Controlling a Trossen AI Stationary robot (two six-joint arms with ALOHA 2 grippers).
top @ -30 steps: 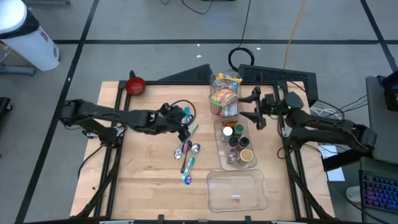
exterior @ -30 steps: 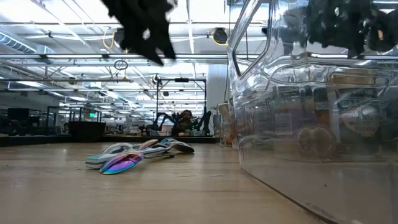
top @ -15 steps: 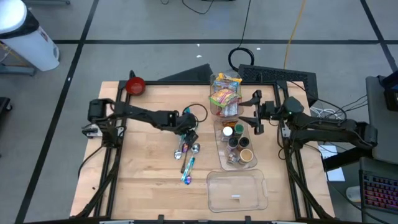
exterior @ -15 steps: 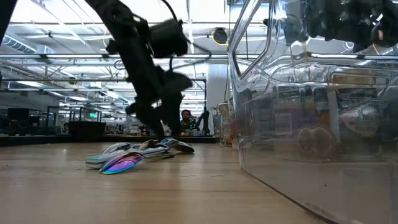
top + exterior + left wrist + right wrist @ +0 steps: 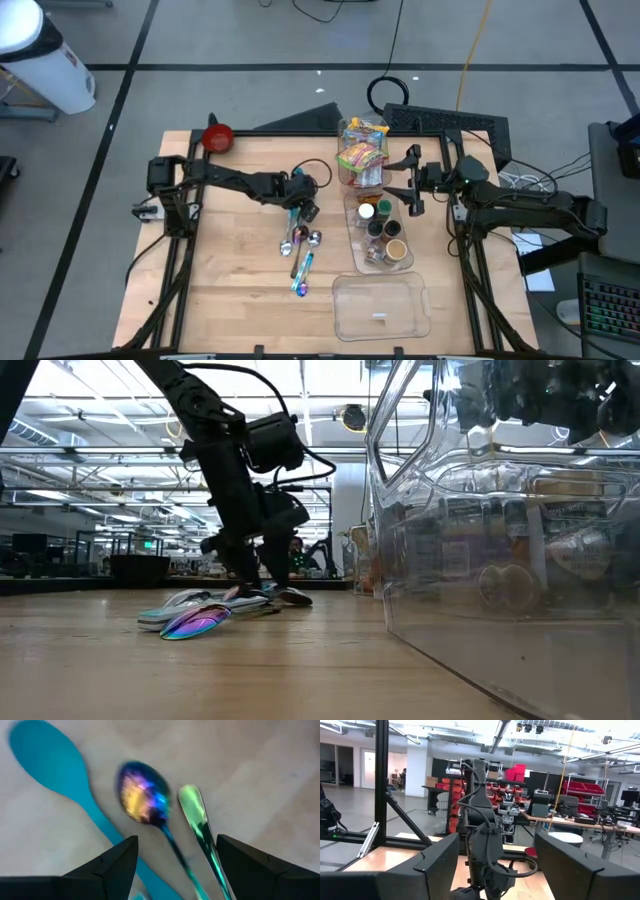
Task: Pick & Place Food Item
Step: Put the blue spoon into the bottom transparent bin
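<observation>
Snack packets [image 5: 361, 152] fill a clear bin at the table's far middle. My left gripper [image 5: 303, 207] is open and points steeply down over a cluster of utensils [image 5: 301, 243] at the table's centre. In the left wrist view a rainbow spoon [image 5: 143, 799] and a green handle [image 5: 196, 817] lie between its fingers [image 5: 107, 867], with a teal spoon [image 5: 49, 774] beside them. In the low view its fingertips [image 5: 252, 582] hang just over the utensils [image 5: 200, 618]. My right gripper [image 5: 411, 182] waits open and raised, right of the bin and close to the food.
A clear tray of small jars [image 5: 381, 232] sits near the bin, and an empty clear container [image 5: 381, 306] lies at the near edge. A red bowl [image 5: 218, 137] is at the far left corner. Bare wood lies left of the utensils.
My left gripper has dropped from high above the table to just over the utensils, shifting a little toward the right edge and tipping more steeply down. Its fingers stay open. The utensils have not moved.
</observation>
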